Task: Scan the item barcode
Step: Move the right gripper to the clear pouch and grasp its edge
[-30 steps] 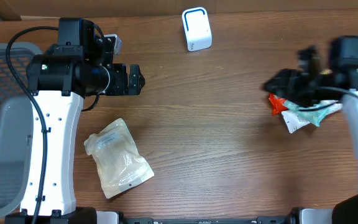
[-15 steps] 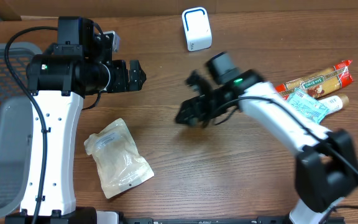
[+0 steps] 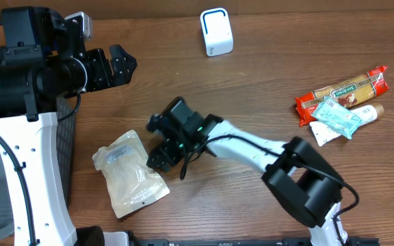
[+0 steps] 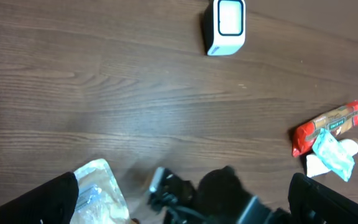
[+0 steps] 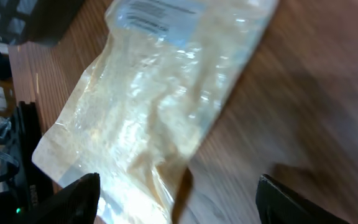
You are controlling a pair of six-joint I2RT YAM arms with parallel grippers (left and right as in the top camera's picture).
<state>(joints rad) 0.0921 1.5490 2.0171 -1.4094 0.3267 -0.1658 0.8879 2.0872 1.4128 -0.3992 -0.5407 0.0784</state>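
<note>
Right gripper [image 3: 154,142]: jaws stand wide apart and hold nothing. It hangs low over the table, at the near edge of the task item.

Item: clear plastic pouch [image 5: 166,106] lying flat on the wood table [image 3: 252,82], directly beneath and ahead of the open jaws. In the right wrist view, one long edge of the pouch runs between the fingers. Contact between the fingers and the film cannot be confirmed. The contents look pale and granular. A printed label [image 5: 160,12] sits at the end of the pouch farthest from the gripper; any barcode on it is too blurred to read.

Handling assessment: probably light, soft and shape-shifting, with slick, crinkled film. The filling is likely to slump once lifted, so the pouch may sag or fold. The flat sealed margin, or a pinch across a thinner part of the body, appears the surest hold. The label should be left uncovered.

Left gripper [image 3: 123,63]: fully open and empty, raised beyond the pouch and well apart from it.

Scanner: the small white scanner [image 3: 216,32] stands farther off, near the table's back edge.

Other goods: a red packet [image 3: 340,89] and a teal sachet [image 3: 339,116] lie together, farthest from the right gripper.
</note>
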